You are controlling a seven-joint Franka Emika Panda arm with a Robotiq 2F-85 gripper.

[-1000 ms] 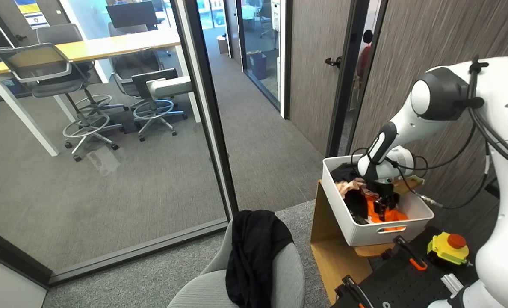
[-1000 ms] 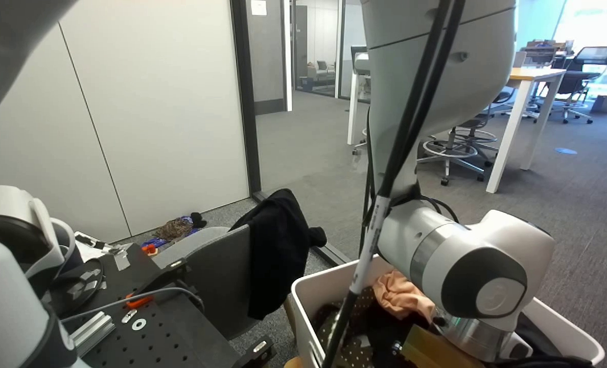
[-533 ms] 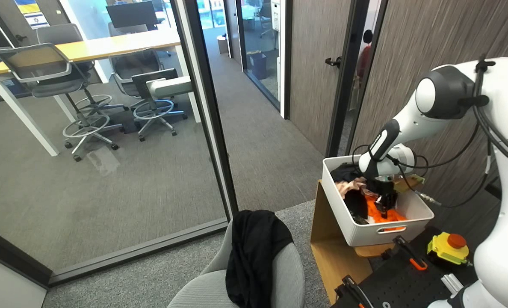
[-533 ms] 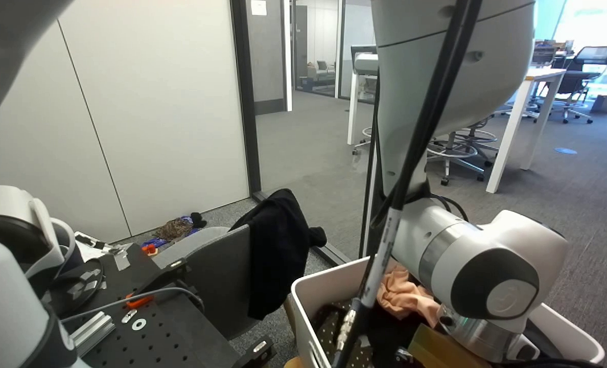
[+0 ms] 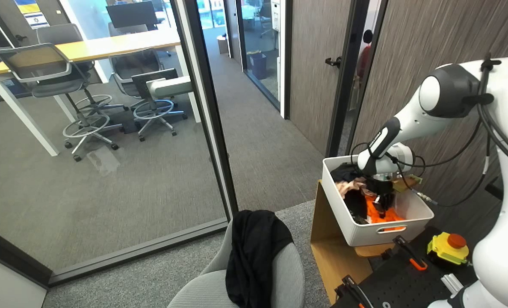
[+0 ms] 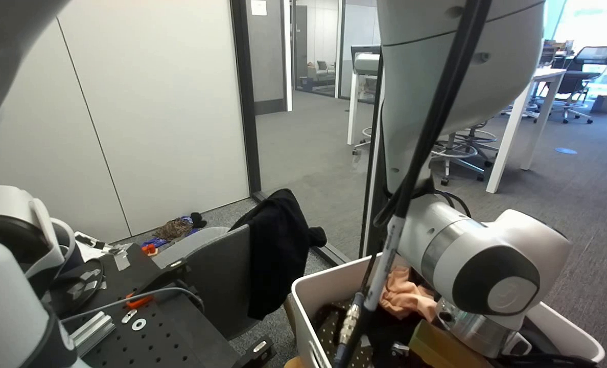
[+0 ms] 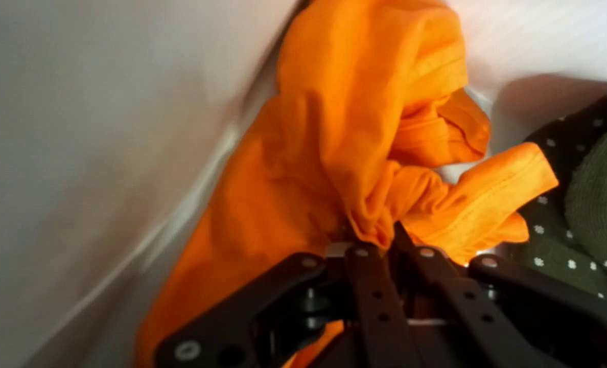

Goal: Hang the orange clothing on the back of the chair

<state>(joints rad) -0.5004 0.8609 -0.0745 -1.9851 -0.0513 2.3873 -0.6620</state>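
The orange clothing (image 7: 344,117) lies bunched against the wall inside the white bin, and in an exterior view the orange clothing (image 5: 376,209) shows below my hand. My gripper (image 7: 390,235) reaches down into the bin, its fingers drawn together with a pinched fold of the orange fabric between the tips. In an exterior view the gripper (image 5: 382,209) is dark against the cloth. The grey chair (image 5: 290,269) stands apart from the bin, and its back (image 6: 216,276) faces the black work surface.
A black garment (image 5: 254,256) is draped over the chair back. Peach cloth (image 6: 405,296) and dark spotted fabric (image 7: 543,225) share the white bin (image 5: 361,235). A yellow box with a red button (image 5: 448,248) sits nearby. A glass wall (image 5: 151,179) rises behind the chair.
My gripper's jaws have come together on the orange clothing. The wrist has shifted slightly within the bin. The chair and black garment have stayed put.
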